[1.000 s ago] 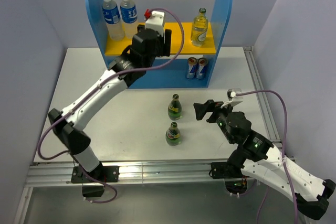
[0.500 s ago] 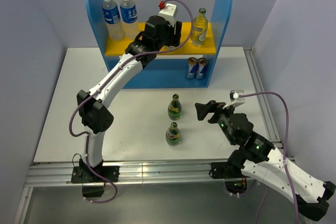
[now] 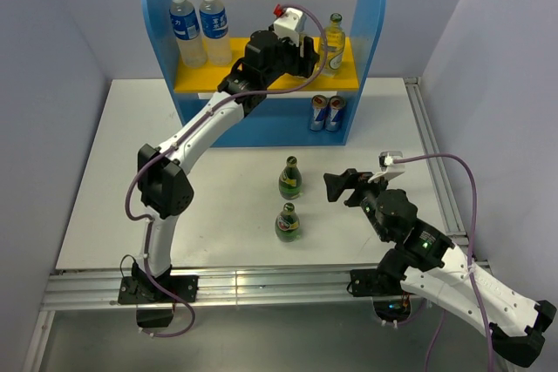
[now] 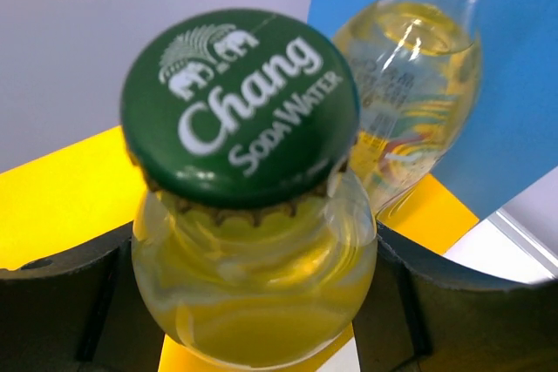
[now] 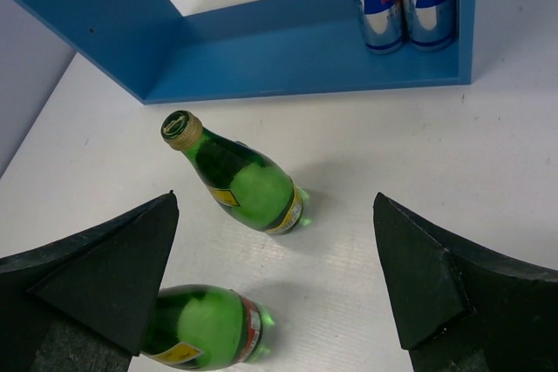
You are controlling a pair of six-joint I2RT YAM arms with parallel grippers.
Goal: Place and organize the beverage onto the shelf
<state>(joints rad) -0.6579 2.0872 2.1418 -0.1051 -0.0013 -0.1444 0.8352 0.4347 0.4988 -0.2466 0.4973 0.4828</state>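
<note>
Seen as I view the cell from above, the white tabletop is boxed in by plain pale lilac walls at the back and on both sides, with a metal rail along its near edge. The shelf stands at the far edge, against the back wall. On its yellow upper board, two clear plastic bottles stand at the left end and a pale glass bottle stands at the right end. My left pincer reaches over that board, clamped on a green-capped pale bottle held upright just beside the standing pale one; I cannot tell whether its base touches the board. Two blue-silver cans occupy the right end of the lower level. Two dark green bottles stand upright on the bare tabletop in front of the shelf, one nearer to me than the other. My right pincer hovers just to their right, jaws wide apart, holding nothing.
</note>
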